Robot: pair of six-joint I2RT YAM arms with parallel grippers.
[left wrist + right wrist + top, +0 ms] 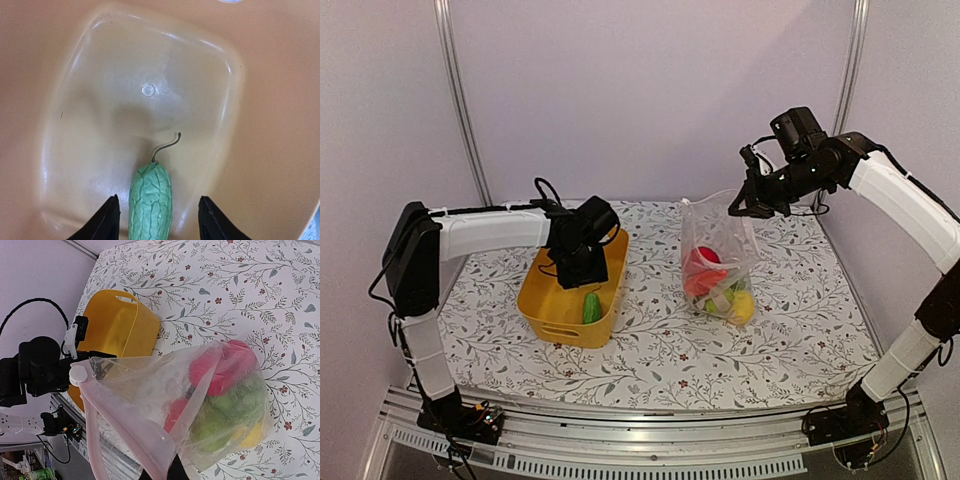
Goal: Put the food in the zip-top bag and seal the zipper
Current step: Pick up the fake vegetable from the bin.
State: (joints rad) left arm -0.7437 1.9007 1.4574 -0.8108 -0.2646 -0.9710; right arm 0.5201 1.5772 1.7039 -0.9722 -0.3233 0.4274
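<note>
The clear zip-top bag point(720, 255) stands right of centre, holding red, green and yellow food point(227, 400). My right gripper point(745, 205) is shut on the bag's top edge and holds it up; its zipper point(125, 425) is a pinkish strip with a white slider. A green wrinkled toy vegetable point(150, 202) with a thin curly stem lies on the floor of the yellow basket point(555, 310). It also shows in the top view point(592, 307). My left gripper point(157, 220) is open inside the basket, its fingers on either side of the vegetable, not touching it.
The yellow basket also shows in the right wrist view point(117, 330), left of the bag. The floral tablecloth point(660, 350) covers the table. Metal posts stand at the back corners, and the table's metal rail runs along the near edge.
</note>
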